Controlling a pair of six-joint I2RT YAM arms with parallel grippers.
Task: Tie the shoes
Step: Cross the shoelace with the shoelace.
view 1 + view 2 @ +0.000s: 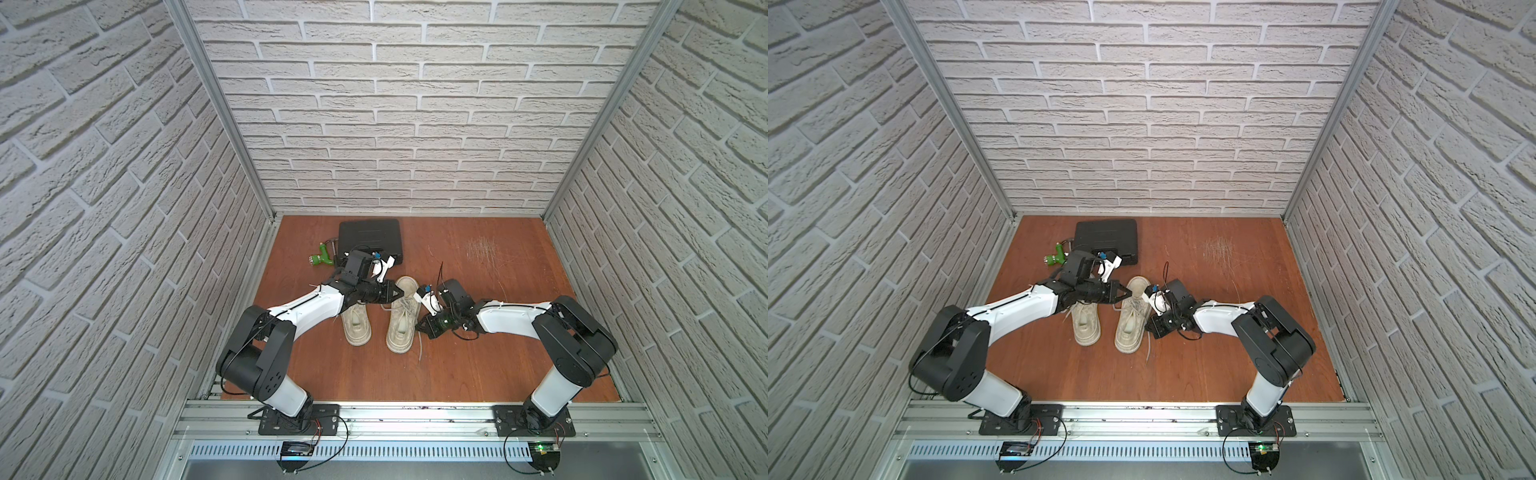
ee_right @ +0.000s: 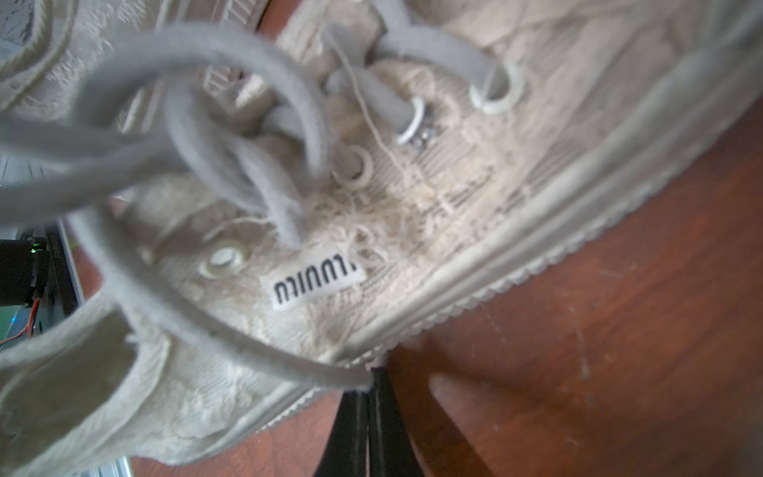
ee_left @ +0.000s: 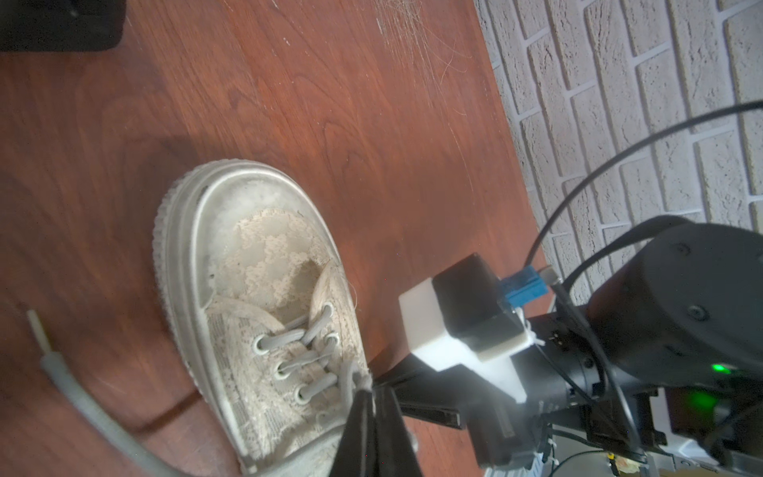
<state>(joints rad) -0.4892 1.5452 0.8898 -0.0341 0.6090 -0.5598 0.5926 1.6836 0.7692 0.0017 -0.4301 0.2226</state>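
On the wooden tabletop (image 1: 478, 357), the left sneaker (image 1: 356, 328) sits beside the right sneaker (image 1: 401, 328). The left gripper (image 3: 370, 390) and right gripper (image 2: 368, 386), jaws closed, each pinch its lace (image 2: 231, 334). An uneven tug could slip one end free.

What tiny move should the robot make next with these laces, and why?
Probably ease the two apart to take up slack: the left end effector and right end effector each look shut on the same shoe's lace, which hangs in loose loops.

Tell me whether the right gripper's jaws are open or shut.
Shut: on the right gripper, the jaws meet without a gap, pinching a lace of the shoe.
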